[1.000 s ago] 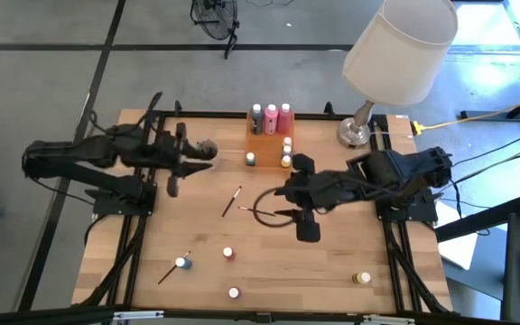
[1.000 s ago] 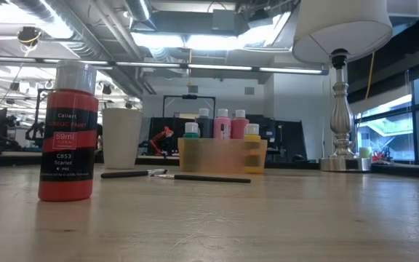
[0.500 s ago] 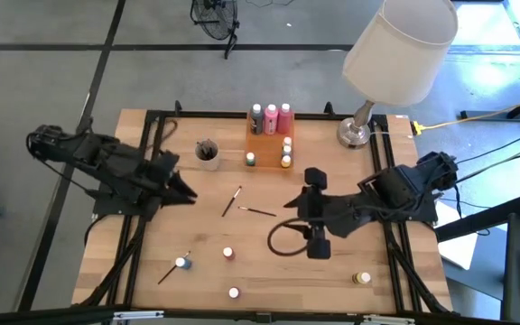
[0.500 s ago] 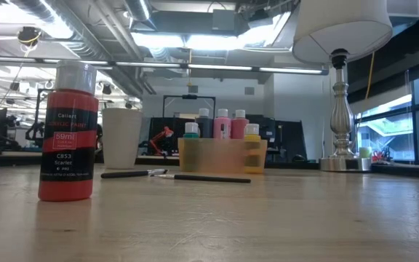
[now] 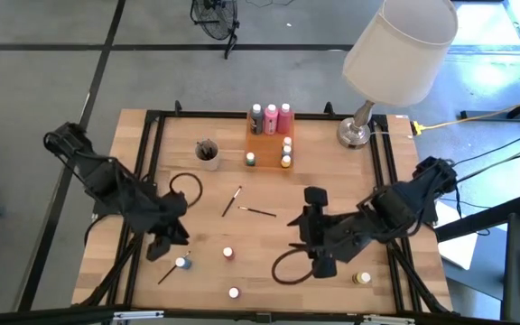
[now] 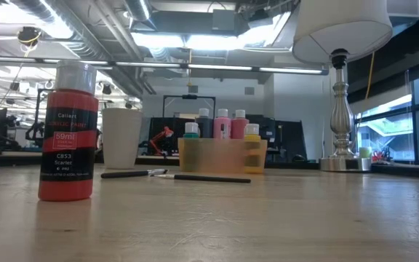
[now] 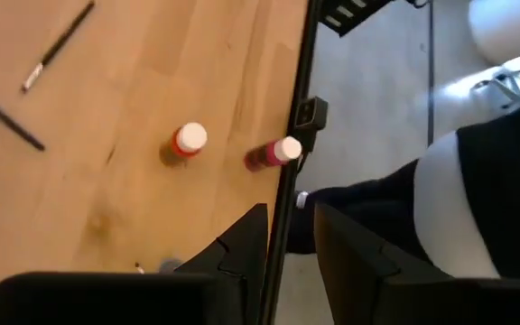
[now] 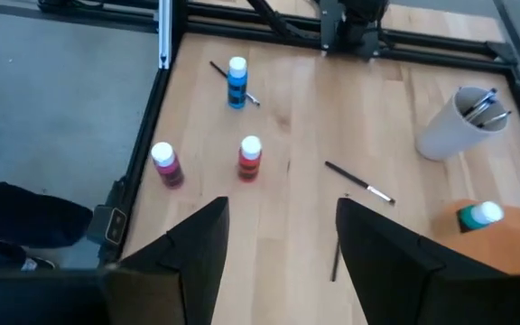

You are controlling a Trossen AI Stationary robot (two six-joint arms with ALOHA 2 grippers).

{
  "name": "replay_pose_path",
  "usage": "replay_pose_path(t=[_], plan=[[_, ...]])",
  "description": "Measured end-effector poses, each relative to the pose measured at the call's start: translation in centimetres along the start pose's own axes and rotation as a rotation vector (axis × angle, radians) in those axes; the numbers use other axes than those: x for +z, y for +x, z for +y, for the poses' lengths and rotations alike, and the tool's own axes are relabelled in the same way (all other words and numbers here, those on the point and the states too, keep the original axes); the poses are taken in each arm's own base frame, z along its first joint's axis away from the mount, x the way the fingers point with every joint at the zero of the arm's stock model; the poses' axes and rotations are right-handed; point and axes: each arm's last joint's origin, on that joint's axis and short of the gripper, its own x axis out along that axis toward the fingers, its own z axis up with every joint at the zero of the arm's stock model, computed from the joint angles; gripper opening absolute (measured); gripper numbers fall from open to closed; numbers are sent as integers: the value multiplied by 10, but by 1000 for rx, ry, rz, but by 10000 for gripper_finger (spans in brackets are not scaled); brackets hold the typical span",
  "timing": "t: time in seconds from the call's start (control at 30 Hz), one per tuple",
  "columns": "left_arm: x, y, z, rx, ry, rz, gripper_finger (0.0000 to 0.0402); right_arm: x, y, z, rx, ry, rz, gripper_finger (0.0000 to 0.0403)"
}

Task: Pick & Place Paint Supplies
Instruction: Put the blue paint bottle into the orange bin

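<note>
While both arms hang high over the near half of the tabletop (image 5: 332, 194), we see the left pincer (image 7: 289, 236) and the right pincer (image 8: 276, 236) each spread apart and holding nothing. Several squeeze bottles (image 5: 271, 117) stand in the orange tray (image 5: 262, 143) at the far edge beside the grey cup (image 5: 207, 153); two paintbrushes (image 5: 246, 206) lie at mid-table, and blue (image 5: 181, 263), red (image 5: 228, 254), pink (image 5: 234, 292) and yellow (image 5: 362, 278) pots stand scattered near the front.
</note>
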Motion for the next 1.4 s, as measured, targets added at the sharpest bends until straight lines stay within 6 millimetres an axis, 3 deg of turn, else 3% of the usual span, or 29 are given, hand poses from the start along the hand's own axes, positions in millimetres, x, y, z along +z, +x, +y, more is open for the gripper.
replay_pose_path(t=[0.1,0.3,0.4,0.67,1.07,1.4], plan=[[-2,10,-4,32,-14,-5,94,-4,7,6,7,11,2,208],[-11,31,-20,46,192,-10,107,-4,8,12,26,29,-24,208],[-9,39,-27,40,203,-55,115,-3,8,11,-7,33,-36,208],[-2,49,-52,-201,268,-102,150,0,19,15,-83,42,-84,208],[-12,50,-70,-371,237,-38,187,7,39,20,-92,102,-127,208],[-26,45,-81,-377,15,-56,187,14,38,22,-65,202,-196,208]])
